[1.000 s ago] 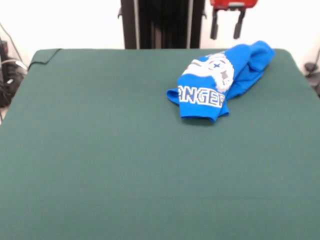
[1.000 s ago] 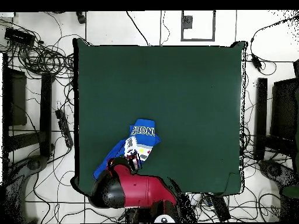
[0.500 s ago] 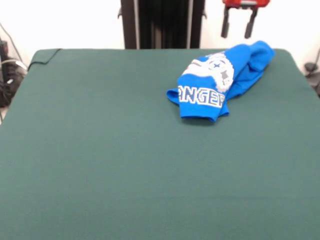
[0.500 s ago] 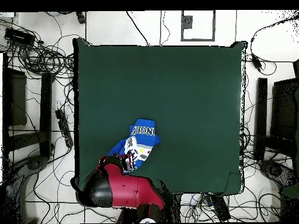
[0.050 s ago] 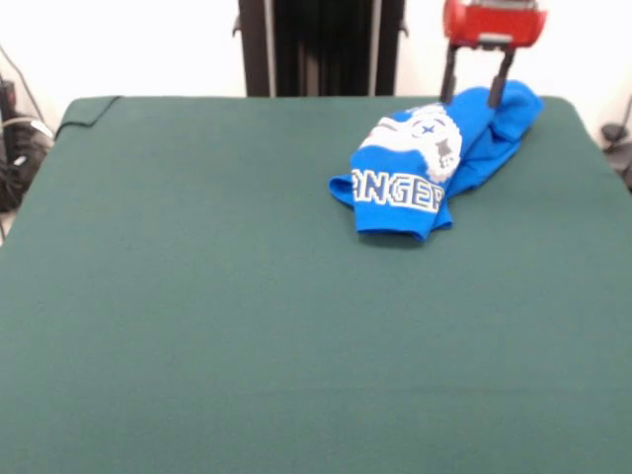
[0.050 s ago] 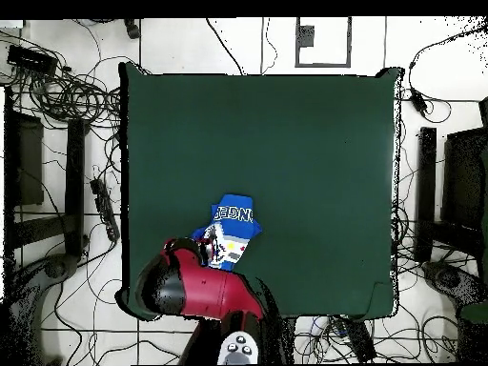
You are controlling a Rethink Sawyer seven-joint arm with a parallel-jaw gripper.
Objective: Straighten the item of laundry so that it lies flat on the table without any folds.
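The item of laundry is a bright blue T-shirt, crumpled in a heap at the far right of the table. A white-grey emblem and white lettering show on top, and one sleeve is folded under at the front. My gripper hangs open over the shirt's far end, with its two dark fingers apart and the tips well above the cloth, holding nothing. In the overhead view the red arm covers the near part of the shirt on the green table.
The black pedestal column stands behind the table's far edge. Cables lie off the left side, and more cables run over the floor around the table. The shirt lies close to the table's right edge.
The gripper has come down and moved right in the front view, from above the table's far edge to the shirt's far end. The shirt has not moved.
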